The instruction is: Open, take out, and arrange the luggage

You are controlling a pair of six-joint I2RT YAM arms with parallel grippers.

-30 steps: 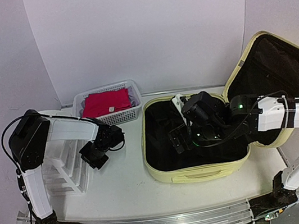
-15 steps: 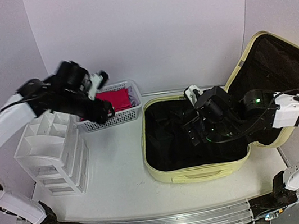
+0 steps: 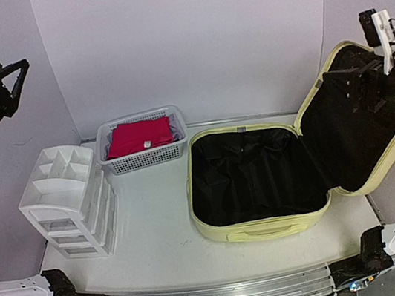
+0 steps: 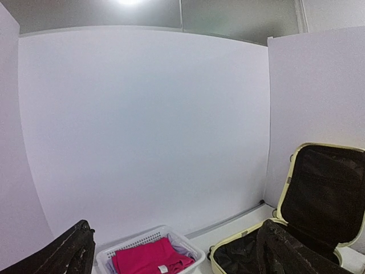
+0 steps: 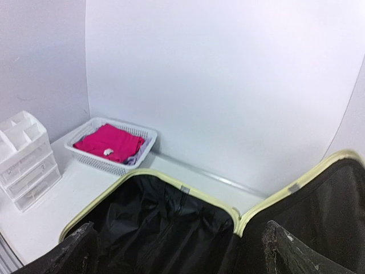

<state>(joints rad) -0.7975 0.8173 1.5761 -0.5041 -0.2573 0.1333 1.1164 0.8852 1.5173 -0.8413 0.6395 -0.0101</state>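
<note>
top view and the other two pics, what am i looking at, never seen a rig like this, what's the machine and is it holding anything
This is a robot: two arms bolted at the near edge of a table. The top view looks down from above and behind them. The other two come from a camera on each wrist; the dark shapes at the bottom are its fingers. Both arms are up high. The left gripper and right gripper are open and hold nothing. On the table lie an open yellow suitcase with bare black lining, a basket of pink cloth and white drawers.
</note>
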